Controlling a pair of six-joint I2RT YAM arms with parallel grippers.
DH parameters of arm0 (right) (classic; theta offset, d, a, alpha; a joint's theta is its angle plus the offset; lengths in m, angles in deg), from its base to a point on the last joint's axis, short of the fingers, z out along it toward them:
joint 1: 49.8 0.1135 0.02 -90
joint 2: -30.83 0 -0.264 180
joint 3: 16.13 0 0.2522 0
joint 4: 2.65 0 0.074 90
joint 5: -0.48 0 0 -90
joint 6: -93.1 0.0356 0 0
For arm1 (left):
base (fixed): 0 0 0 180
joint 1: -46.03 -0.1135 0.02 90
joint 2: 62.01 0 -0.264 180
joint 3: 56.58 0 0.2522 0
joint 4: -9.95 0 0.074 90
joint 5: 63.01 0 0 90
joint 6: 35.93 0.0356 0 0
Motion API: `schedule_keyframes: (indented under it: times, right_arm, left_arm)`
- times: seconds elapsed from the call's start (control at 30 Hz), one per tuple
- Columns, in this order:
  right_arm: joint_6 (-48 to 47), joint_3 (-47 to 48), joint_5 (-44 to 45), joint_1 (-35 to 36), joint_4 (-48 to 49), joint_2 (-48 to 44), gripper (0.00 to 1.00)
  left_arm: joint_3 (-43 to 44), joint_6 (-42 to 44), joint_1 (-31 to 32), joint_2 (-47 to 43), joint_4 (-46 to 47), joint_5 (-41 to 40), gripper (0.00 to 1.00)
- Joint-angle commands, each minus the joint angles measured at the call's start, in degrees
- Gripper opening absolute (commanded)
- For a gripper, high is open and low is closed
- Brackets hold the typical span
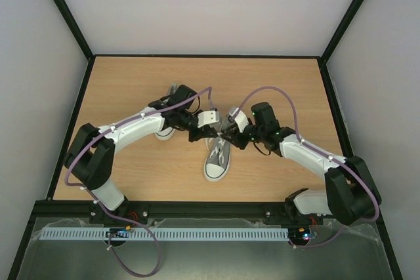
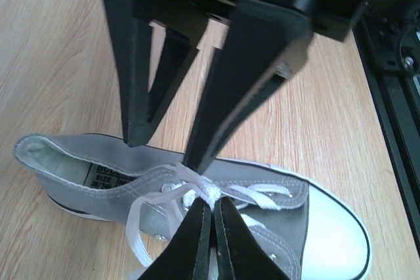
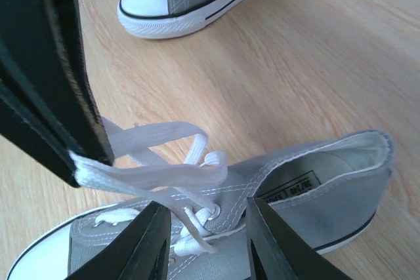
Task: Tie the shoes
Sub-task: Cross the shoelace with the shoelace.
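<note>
A grey sneaker (image 1: 215, 162) lies mid-table, toe toward the near edge; it also shows in the left wrist view (image 2: 98, 168) and the right wrist view (image 3: 328, 181). My left gripper (image 2: 215, 208) is shut on its white lace (image 2: 203, 185) just above the top eyelets and holds a strand taut (image 3: 157, 175). My right gripper (image 3: 207, 227) is open, its fingers straddling the top eyelets and tongue; one fingertip (image 2: 197, 162) touches the lace. Both grippers meet over the shoe (image 1: 218, 139). The second sneaker (image 1: 164, 134) lies to the left, partly hidden under my left arm.
The second sneaker's white toe cap (image 3: 147, 1) shows at the top of the right wrist view, apart from the first shoe. A black frame rail (image 2: 394, 96) runs along the table edge. Bare wooden tabletop (image 1: 275, 83) surrounds the shoes.
</note>
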Motion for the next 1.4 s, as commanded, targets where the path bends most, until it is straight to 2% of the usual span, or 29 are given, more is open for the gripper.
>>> schedule_keyframes:
  times: [0.0,0.23,0.37,0.47,0.67,0.9,1.27,1.37]
  right_arm:
    - [3.0,-2.7,1.9,-0.2,3.1,-4.9,0.34]
    - [7.5,-10.4,1.8,1.6,9.0,-15.3,0.34]
    - [9.1,-17.4,2.3,5.1,20.0,-19.5,0.32]
    - [11.9,-19.6,1.6,7.3,28.6,-17.1,0.31]
    - [13.3,-17.0,9.4,8.5,33.5,-7.5,0.26]
    - [15.3,-16.0,22.4,8.5,33.5,-5.1,0.24]
    - [18.5,-14.9,22.9,8.5,32.4,-3.4,0.23]
    - [16.6,-16.0,21.4,8.5,31.2,-5.3,0.27]
  left_arm:
    - [4.1,-8.6,-0.5,2.7,-0.7,0.9,0.02]
    - [5.8,-14.3,-1.2,5.0,-0.7,-0.5,0.02]
    - [5.7,-14.1,-1.2,4.7,-0.5,0.1,0.03]
    - [5.7,-13.9,-1.2,4.5,-0.6,-0.1,0.02]
    - [5.8,-13.6,-1.2,4.5,-0.6,-0.7,0.02]
    - [5.7,-13.3,-1.2,4.1,-0.4,-1.6,0.02]
    - [5.8,-13.6,-1.2,4.7,-0.2,-1.9,0.02]
    - [5.8,-13.4,-1.2,3.9,0.1,-2.3,0.02]
